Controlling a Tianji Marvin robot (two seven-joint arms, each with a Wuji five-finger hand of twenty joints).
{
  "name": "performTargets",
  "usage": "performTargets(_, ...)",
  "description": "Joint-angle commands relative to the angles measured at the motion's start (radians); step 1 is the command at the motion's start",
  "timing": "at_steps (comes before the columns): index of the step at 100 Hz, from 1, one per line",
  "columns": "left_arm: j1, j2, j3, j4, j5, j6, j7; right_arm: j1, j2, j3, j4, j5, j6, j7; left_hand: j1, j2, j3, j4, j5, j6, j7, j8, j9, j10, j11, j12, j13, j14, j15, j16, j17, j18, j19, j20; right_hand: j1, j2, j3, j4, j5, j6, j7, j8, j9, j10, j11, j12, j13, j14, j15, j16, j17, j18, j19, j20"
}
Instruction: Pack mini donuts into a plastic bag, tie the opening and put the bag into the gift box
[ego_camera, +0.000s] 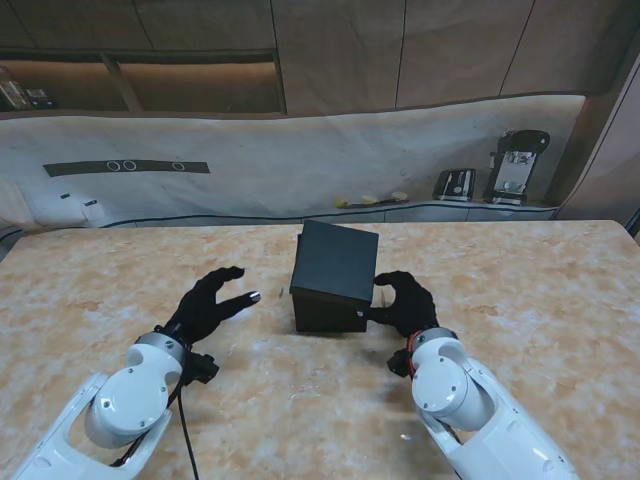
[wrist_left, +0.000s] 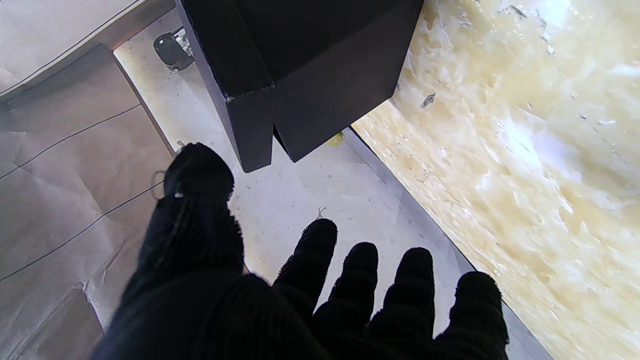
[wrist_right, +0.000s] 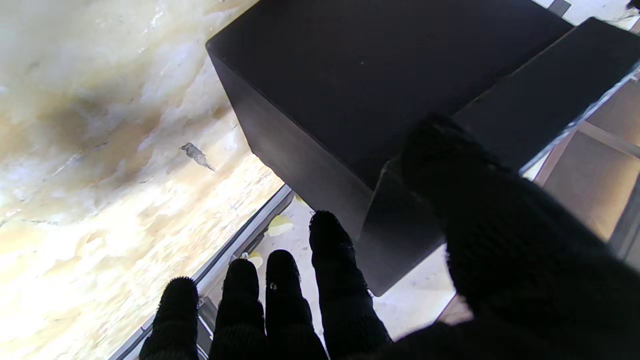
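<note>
A black gift box (ego_camera: 333, 275) stands mid-table, its lid sitting tilted on top. My left hand (ego_camera: 210, 305) hovers to the box's left, a short gap away, open with fingers spread and holding nothing. My right hand (ego_camera: 408, 303) is at the box's right near corner, open, its thumb against the lid's edge and its fingers stretched out along the box's side. The left wrist view shows the box (wrist_left: 300, 75) beyond the spread left hand (wrist_left: 300, 290). In the right wrist view the box (wrist_right: 350, 90) fills the frame close to the right hand (wrist_right: 400, 280). No donuts or plastic bag are visible.
The marbled beige table (ego_camera: 120, 270) runs wide on both sides. Behind its far edge is a lower counter with a toaster (ego_camera: 455, 183), a coffee machine (ego_camera: 515, 165) and small yellow items (ego_camera: 370, 200).
</note>
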Motion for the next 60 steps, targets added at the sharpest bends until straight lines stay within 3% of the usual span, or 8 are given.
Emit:
performTargets(1,0.006,-0.001,-0.002,-0.005,-0.002,0.006,-0.015,-0.002,-0.006,-0.004,0.001,0.002,-0.004,0.012,0.009,0.025,-0.007,0.014,-0.017,-0.014,-0.007,-0.014,-0.02,-0.021,0.005,0.008,-0.017,-0.023,0.012,0.008,-0.013,-0.005,-0.009,0.008,0.0,-0.045,0.03,0.012,0.018,-0.032,0.004,0.003,0.018,-0.029,0.026,0.045,0.01,-0.031,0.011,0.025,-0.01,-0.01,-0.005,0.02)
performTargets(60,0.011,-0.001,-0.006,0.004,0.0,-0.003,-0.013,0.03,-0.018,-0.017,0.019,0.007,-0.016,-0.019,0.005,0.026,-0.008,0.014,-0.016,-0.014,-0.008,-0.016,-0.021,-0.025,0.002,0.007,-0.018,-0.022,0.011,0.009,-0.014,-0.005,-0.009,0.008,-0.011,-0.009,0.058,-0.002,0.057,-0.066,0.044,0.0,0.026,-0.04,0.071,0.061,0.015,-0.036,0.049,0.038,-0.008,-0.011,-0.004,0.024)
